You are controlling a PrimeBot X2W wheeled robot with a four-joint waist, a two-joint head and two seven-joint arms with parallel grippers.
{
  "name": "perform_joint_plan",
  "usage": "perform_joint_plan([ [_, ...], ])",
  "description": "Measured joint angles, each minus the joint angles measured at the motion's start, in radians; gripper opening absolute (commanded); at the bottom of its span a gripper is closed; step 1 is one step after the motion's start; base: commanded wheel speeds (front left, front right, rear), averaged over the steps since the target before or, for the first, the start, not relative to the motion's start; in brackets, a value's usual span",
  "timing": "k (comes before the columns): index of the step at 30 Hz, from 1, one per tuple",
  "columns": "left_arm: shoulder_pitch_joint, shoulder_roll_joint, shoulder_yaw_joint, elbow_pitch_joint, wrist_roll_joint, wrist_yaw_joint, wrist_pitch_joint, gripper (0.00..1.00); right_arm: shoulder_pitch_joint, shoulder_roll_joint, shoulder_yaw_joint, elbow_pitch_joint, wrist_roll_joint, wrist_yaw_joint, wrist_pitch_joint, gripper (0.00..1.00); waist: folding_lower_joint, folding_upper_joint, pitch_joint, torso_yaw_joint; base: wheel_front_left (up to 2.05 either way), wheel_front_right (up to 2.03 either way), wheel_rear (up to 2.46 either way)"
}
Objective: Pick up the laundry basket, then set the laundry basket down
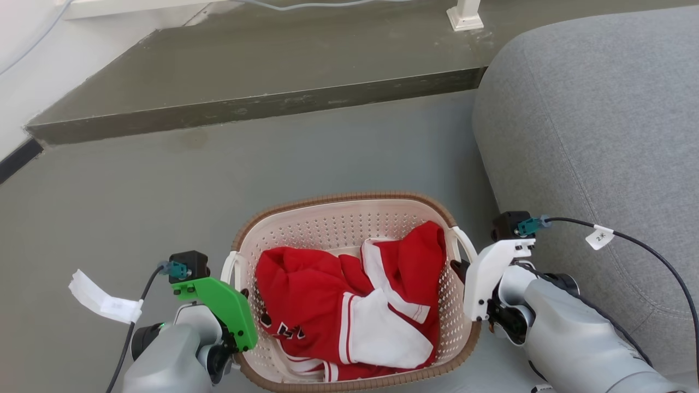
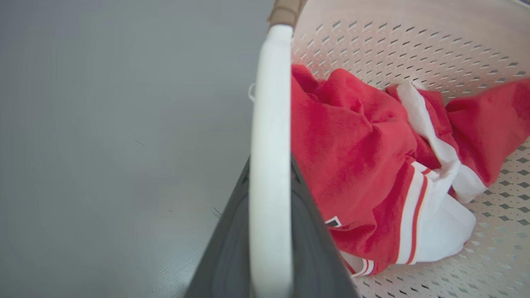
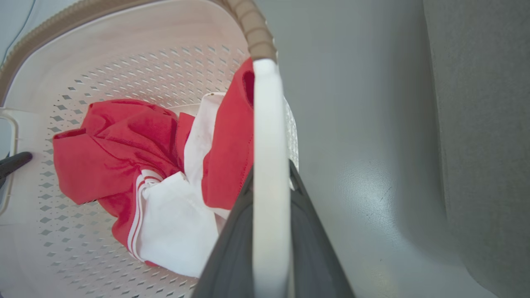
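The laundry basket [image 1: 349, 197] is cream-white and perforated with a brown woven-look rim, and lies low in the middle of the head view, over the grey floor. A crumpled red and white garment [image 1: 349, 305] lies inside it. My left gripper [image 1: 243, 295] is at the basket's left loop handle [image 1: 229, 270]. In the left wrist view its dark fingers [image 2: 232, 248] are shut around that white handle [image 2: 269, 124]. My right gripper [image 1: 458, 270] is at the right loop handle [image 1: 464, 243]. The right wrist view shows its fingers [image 3: 314, 248] shut on that handle [image 3: 269, 145]. Whether the basket touches the floor I cannot tell.
A grey sofa [image 1: 600, 136] rises close on the right, next to my right arm. A raised dark step [image 1: 246, 82] runs across the back, with a white post foot [image 1: 465, 19] on it. Open grey floor [image 1: 136, 207] stretches ahead and to the left.
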Motion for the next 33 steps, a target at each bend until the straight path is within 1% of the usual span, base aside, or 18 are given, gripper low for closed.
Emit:
perform_joint_plan([
  [4,0.002,0.001,-0.006,0.000,-0.008,0.002,0.007,0.00,0.000,-0.003,0.009,-0.004,0.008,0.000,0.009,0.00,0.0000,0.0000,-0.006,-0.001,0.00,0.00,0.00],
  [6,0.003,0.001,-0.008,0.000,-0.010,0.002,0.009,0.00,0.000,-0.003,0.013,-0.005,0.010,-0.007,0.012,0.00,0.0000,0.0000,-0.007,-0.002,0.00,0.00,0.00],
  [29,0.004,0.003,-0.039,-0.005,-0.043,0.015,0.012,0.00,0.000,-0.014,0.060,-0.008,0.052,-0.007,0.012,0.00,0.0000,0.0000,-0.009,-0.003,0.00,0.00,0.00],
  [33,0.004,0.003,-0.039,-0.017,-0.052,0.024,0.012,0.00,-0.006,-0.023,0.068,-0.014,0.052,-0.007,0.011,0.00,0.0000,0.0000,0.003,-0.004,0.00,0.00,0.00],
])
